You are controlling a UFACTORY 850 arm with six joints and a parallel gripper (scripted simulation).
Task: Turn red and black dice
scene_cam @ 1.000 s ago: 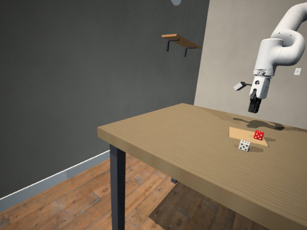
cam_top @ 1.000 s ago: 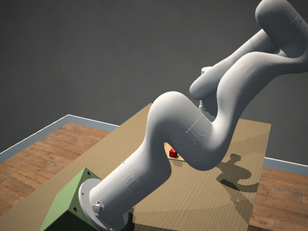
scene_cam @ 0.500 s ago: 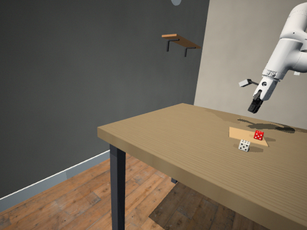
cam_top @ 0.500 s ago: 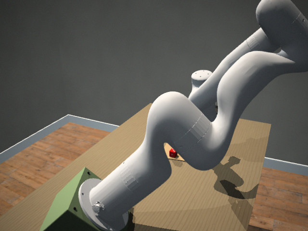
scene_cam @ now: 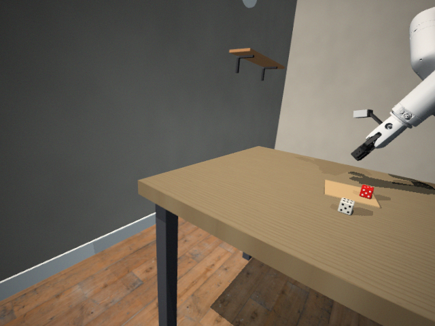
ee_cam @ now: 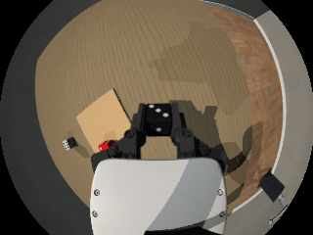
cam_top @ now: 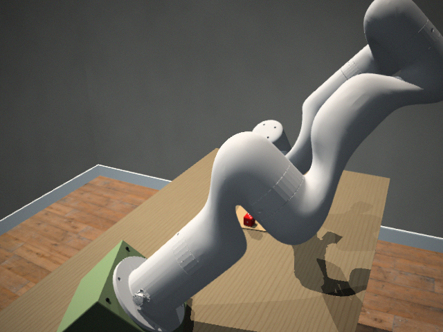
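tbl [cam_top: 257,279] [scene_cam: 245,185] [ee_cam: 142,59] w/ mat [cam_top: 258,227] [scene_cam: 338,189] [ee_cam: 105,115] + wht die [scene_cam: 346,206] [ee_cam: 69,143]

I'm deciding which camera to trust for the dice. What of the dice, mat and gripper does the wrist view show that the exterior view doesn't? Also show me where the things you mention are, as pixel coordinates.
Wrist only: the black die [ee_cam: 158,120] between the gripper's [ee_cam: 158,119] [scene_cam: 357,155] fingers.
Exterior only: the red die's [scene_cam: 366,191] [ee_cam: 105,145] five-pip side, clearly.
Both: the white die [scene_cam: 345,206] [ee_cam: 68,143] and mat [scene_cam: 340,189] [ee_cam: 104,115].
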